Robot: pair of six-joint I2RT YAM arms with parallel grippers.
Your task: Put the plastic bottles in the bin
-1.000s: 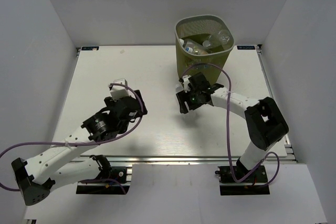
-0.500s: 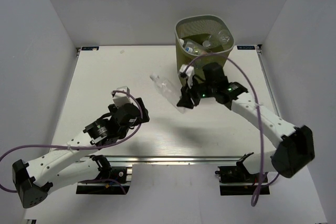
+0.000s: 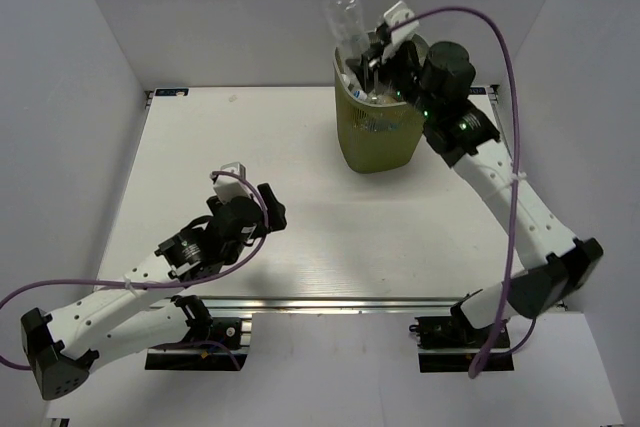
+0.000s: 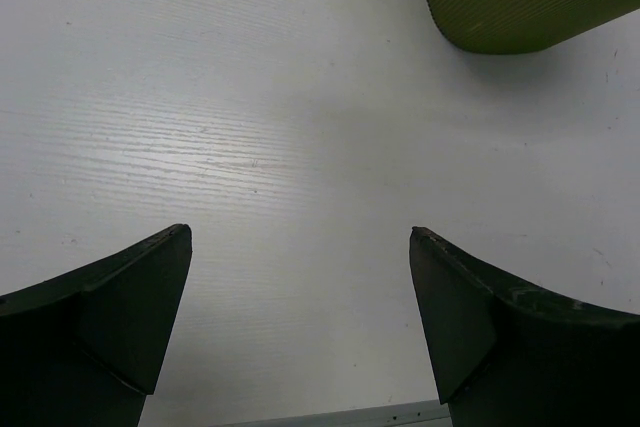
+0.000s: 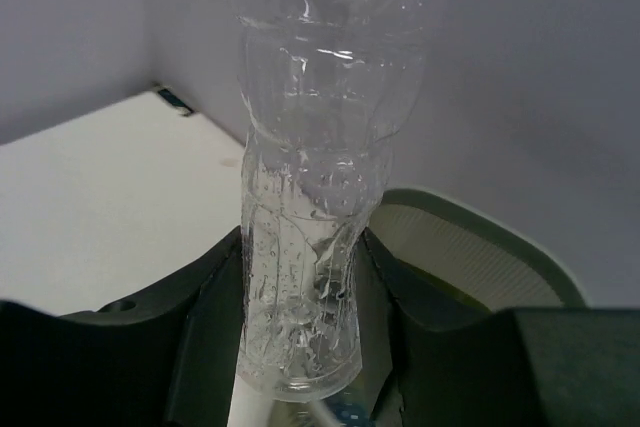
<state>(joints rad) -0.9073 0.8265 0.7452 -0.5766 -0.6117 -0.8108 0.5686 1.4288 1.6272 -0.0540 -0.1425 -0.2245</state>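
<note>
At the back of the white table [image 3: 200,147], just right of centre, stands the green mesh bin [image 3: 385,147], with other bottles [image 3: 375,119] lying inside, and the right arm [image 3: 500,187] reaches high over its rim so that whatever it lets go should fall straight in. The right gripper [image 3: 372,55] is clamped on the lower end of a clear bottle [image 3: 343,7], held upright with the cap uppermost just above the bin's mouth, lined up, I'd guess, for the drop. The left gripper [image 4: 300,237] hangs low over the table near the front, fingers spread wide with nothing between them, seemingly kept out of the way.
</note>
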